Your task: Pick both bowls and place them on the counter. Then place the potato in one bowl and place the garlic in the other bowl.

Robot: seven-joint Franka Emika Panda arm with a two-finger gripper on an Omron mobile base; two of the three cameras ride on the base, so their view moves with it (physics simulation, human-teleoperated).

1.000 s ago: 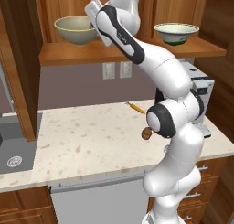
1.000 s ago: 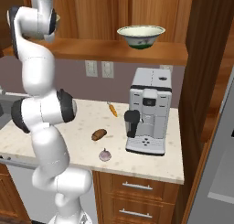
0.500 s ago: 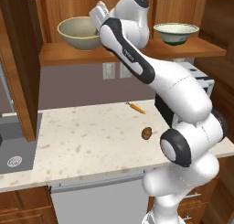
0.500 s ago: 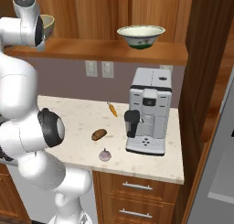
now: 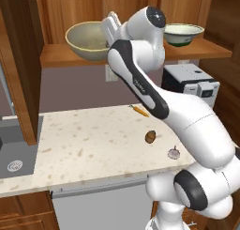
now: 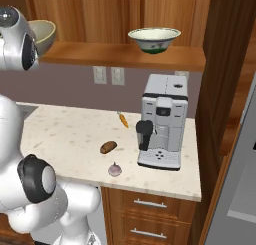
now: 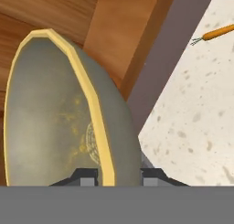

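The tan-olive bowl (image 5: 86,41) with a yellowish rim hangs at the front edge of the wooden shelf (image 5: 56,59). My gripper (image 5: 110,31) is shut on its right rim. In the hand view that rim (image 7: 98,122) runs between my two fingertips (image 7: 85,175), and the gripper (image 7: 118,175) is clamped on it. The bowl's edge (image 6: 44,33) peeks past my arm. The pale cream bowl (image 5: 183,33) (image 6: 154,39) stands on the shelf's right end. The potato (image 5: 150,136) (image 6: 108,147) and the garlic (image 5: 174,153) (image 6: 115,169) lie on the counter (image 5: 84,140) (image 6: 60,134).
An orange carrot (image 5: 140,111) (image 6: 123,120) (image 7: 219,32) lies near the back wall. A coffee machine (image 5: 192,86) (image 6: 161,121) stands at the counter's right end. A sink (image 5: 14,161) is set in at the left, beside a tall wooden panel (image 5: 21,60).
The arm has swung its elbow out to the right. The tan-olive bowl has come forward and slightly down from the shelf, still in the gripper.
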